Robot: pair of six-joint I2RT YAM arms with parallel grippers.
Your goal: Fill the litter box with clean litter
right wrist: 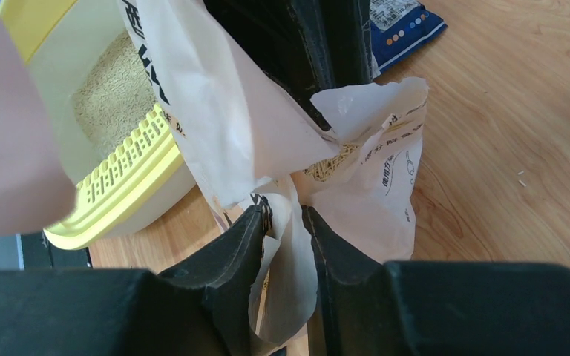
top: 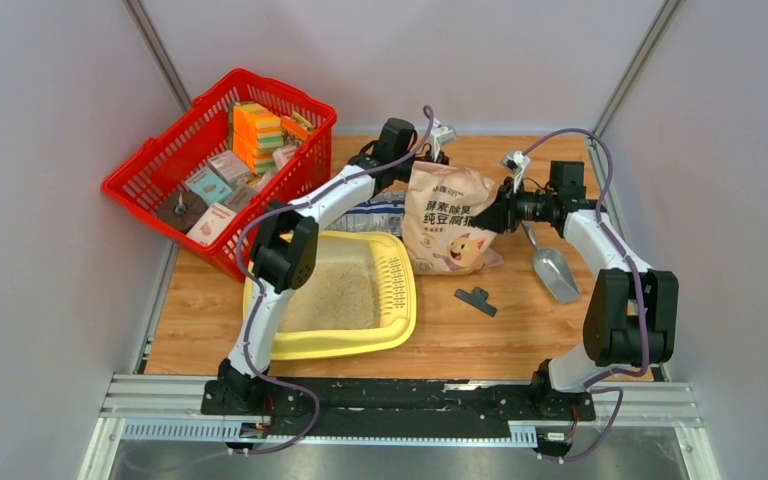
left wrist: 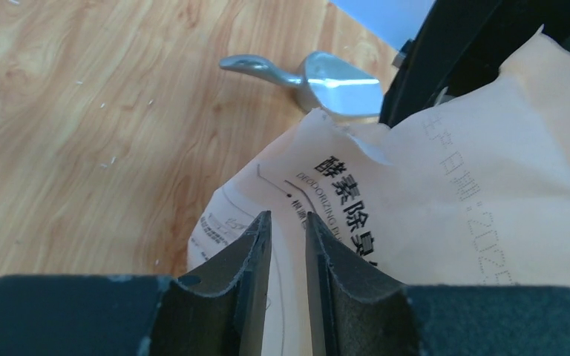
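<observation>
The pale-yellow litter box (top: 360,340) lies left of centre with a layer of beige clean litter (top: 340,295) in it; both also show in the right wrist view, the box (right wrist: 119,194) and the litter (right wrist: 111,93). The tan paper bag (top: 450,222) stands upright just right of the box. My left gripper (top: 420,160) is at the bag's top left corner, its jaws (left wrist: 288,215) closed narrowly on the bag's paper (left wrist: 445,185). My right gripper (top: 488,220) is shut on the bag's torn top edge (right wrist: 371,148), with folded paper between its fingers (right wrist: 282,209).
A red mesh basket (top: 160,170) of packets stands at the back left. A blue-and-white bag (top: 375,212) lies behind the litter box. A metal scoop (top: 552,268) lies right of the tan bag, and a black clip (top: 476,299) lies in front of it.
</observation>
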